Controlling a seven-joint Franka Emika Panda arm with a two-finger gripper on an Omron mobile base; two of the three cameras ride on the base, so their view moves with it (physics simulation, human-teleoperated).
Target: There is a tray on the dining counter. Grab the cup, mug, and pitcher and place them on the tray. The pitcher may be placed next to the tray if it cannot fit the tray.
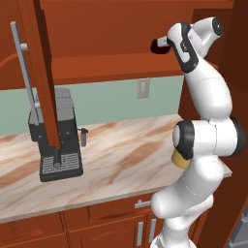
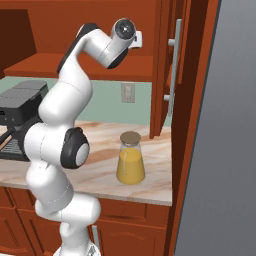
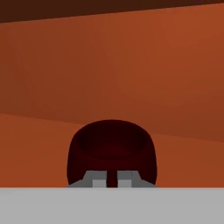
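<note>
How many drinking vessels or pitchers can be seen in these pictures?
2. The squat dark red mug sits inside the upper wooden cabinet, at the gripper. The clear glass pitcher with orange liquid stands on the marbled counter. Others may be hidden.

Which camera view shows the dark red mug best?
The hand view: the mug sits in the middle, its open rim clear, on the cabinet shelf. The left base view gives a small dark part at the gripper. In the right base view I cannot make it out.
</note>
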